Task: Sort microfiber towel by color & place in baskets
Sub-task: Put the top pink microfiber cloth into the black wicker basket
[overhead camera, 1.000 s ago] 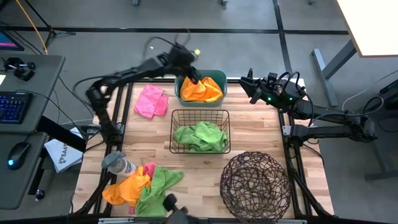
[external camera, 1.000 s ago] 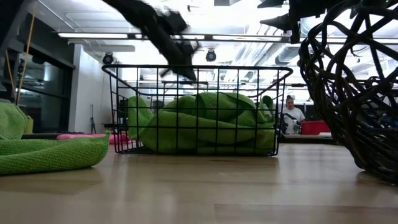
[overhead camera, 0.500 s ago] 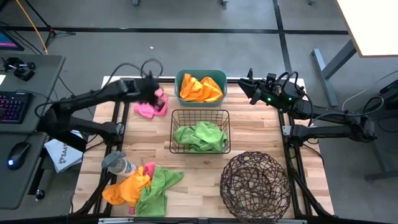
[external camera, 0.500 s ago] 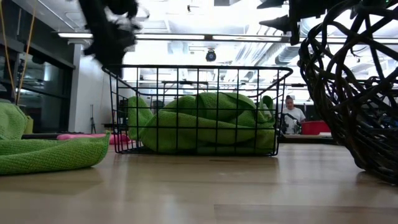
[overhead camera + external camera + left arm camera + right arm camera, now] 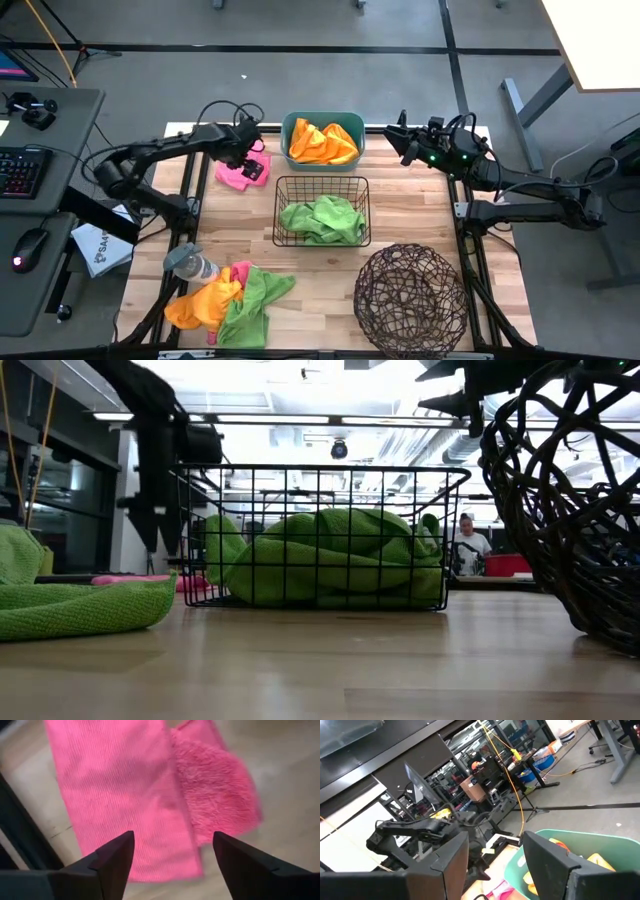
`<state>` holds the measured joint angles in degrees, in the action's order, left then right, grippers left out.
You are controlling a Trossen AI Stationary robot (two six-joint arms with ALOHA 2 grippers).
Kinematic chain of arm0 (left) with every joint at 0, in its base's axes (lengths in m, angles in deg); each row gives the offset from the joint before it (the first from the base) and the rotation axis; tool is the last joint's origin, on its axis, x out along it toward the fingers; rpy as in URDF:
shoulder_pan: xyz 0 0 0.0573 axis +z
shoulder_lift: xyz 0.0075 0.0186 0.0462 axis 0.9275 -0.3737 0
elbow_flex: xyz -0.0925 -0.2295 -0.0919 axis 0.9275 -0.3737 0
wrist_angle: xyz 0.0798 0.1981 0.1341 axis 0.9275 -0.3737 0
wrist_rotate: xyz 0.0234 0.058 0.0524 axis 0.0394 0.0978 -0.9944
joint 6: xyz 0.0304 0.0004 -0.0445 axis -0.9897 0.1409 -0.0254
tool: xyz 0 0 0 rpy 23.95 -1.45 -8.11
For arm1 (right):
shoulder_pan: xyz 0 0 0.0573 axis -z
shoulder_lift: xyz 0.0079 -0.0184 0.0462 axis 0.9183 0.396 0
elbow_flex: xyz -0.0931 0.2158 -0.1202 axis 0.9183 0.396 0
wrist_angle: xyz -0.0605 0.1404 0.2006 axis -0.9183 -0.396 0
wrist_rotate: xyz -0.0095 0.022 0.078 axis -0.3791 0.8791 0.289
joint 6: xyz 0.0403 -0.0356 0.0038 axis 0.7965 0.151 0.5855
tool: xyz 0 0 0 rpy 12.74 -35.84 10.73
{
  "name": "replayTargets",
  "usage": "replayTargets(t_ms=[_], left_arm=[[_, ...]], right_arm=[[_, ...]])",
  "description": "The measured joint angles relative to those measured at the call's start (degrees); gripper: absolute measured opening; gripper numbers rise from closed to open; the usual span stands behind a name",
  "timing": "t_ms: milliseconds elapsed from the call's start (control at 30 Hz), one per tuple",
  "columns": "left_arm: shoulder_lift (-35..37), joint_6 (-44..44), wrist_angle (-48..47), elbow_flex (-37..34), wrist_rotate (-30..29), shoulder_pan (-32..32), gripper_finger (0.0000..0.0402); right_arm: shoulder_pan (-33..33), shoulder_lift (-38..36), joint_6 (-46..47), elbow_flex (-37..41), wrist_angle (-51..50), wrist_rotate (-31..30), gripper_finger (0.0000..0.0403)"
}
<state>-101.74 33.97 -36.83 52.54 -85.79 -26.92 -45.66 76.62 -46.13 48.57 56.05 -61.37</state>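
One hot pink towel lies loosely folded on the table's far left. My left gripper (image 5: 172, 851) stands open just above it (image 5: 150, 795), fingers pointing down, touching nothing. The teal tub (image 5: 290, 128) at the far middle holds orange towels (image 5: 322, 142). In front of it, the black wire basket (image 5: 322, 183) holds green towels (image 5: 320, 555). The round twig basket (image 5: 410, 295) stands near right. My right gripper (image 5: 395, 140) waits open by the tub's right side, holding nothing.
A heap of orange, green and pink towels (image 5: 228, 300) lies at the near left, with a grey bottle (image 5: 190, 263) on its side beside it. The left arm (image 5: 160, 470) stands just left of the wire basket. A person (image 5: 467, 543) sits in the room beyond.
My left gripper has swung from over the teal tub toward the table's left edge and come down over the pink towel, its fingers now pointing down. The orange towels stay in the tub.
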Motion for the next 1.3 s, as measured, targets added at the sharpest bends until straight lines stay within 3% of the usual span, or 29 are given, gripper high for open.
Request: replayTargets(t_ms=[233, 500, 600, 667, 733, 800, 1000, 1167, 1300], left_arm=[[-7.96, -1.07, 6.62, 0.04, 0.46, 2.6, 0.0271], [-17.3, -1.69, 6.78, 0.62, -0.33, 2.56, 0.0262], [-18.09, -3.04, 6.88, 0.68, 0.8, 1.2, 0.0211], [-17.51, -3.19, 6.91, 0.44, 0.58, -0.23, 0.0142], [-15.62, -3.72, 7.16, 0.06, 0.85, -1.49, 0.0052], [-12.52, -3.81, 6.91, -0.9, 1.01, -2.52, 0.0019], [5.08, 0.51, 5.33, -2.74, -0.76, -4.61, 0.0004], [21.8, 5.73, 7.01, -1.36, -0.73, -10.2, 0.0001], [27.86, 9.04, 9.0, 1.17, -1.94, -17.38, 0.0001]], right_arm=[[0.0, 0.0, 0.34, 0.0, -0.03, 0.04, 0.0184], [0.0, 0.0, 1.74, 0.0, -0.03, 0.04, 0.0184], [0.0, -0.01, 1.81, 0.0, -0.02, 0.04, 0.0184], [-0.02, 0.0, 1.81, 0.0, -0.01, 0.12, 0.0184], [-0.02, 0.0, 1.81, 0.0, -0.01, 0.55, 0.0184], [-0.04, 0.0, 1.81, 0.0, -0.01, 0.92, 0.0184], [-0.04, -0.13, 1.75, 0.0, 0.01, 2.55, 0.0184], [-0.04, -0.13, 1.46, 0.0, 0.19, 2.9, 0.0184], [-0.04, -0.13, 1.74, 0.0, 0.51, 3.16, 0.0184]])
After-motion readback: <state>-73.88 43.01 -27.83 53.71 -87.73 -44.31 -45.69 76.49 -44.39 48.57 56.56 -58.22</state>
